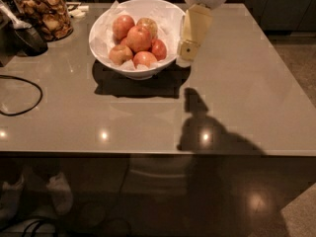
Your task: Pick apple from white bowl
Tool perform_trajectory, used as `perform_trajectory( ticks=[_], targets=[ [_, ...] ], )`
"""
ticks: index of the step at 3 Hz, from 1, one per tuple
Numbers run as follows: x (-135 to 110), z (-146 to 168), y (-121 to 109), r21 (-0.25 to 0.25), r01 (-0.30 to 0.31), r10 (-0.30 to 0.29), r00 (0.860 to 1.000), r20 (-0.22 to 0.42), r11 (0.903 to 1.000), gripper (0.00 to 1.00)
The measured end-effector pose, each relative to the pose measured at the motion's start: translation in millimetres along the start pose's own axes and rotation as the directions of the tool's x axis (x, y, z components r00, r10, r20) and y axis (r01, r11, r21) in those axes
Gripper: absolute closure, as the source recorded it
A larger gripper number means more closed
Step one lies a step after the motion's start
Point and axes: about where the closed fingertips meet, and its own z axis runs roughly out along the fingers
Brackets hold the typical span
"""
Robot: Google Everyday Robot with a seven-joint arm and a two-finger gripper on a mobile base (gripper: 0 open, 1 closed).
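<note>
The white bowl stands on the grey table at the back centre, lined with crumpled white paper and holding several apples. The largest red apple sits at the middle top of the pile, with smaller apples around it. My gripper hangs from the white arm at the top, just right of the bowl's right rim and above the table, pointing down. It holds nothing that I can see.
A glass jar of brown snacks stands at the back left, with a dark scoop beside it. A black cable loops on the left of the table. The arm's shadow falls on the table's front right.
</note>
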Motion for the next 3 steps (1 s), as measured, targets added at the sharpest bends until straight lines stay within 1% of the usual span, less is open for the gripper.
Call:
perform_trajectory(
  ticks=[1,2,3],
  targets=[
    [-25,13,-37,0.001,-0.086,0.086,0.996,0.038,0.9963,0.0],
    [-29,14,-40,0.01,-0.084,0.083,0.995,0.053,0.9964,0.0],
    [-57,29,-51,-0.018,-0.089,0.09,0.993,0.074,0.9959,0.0]
  ],
)
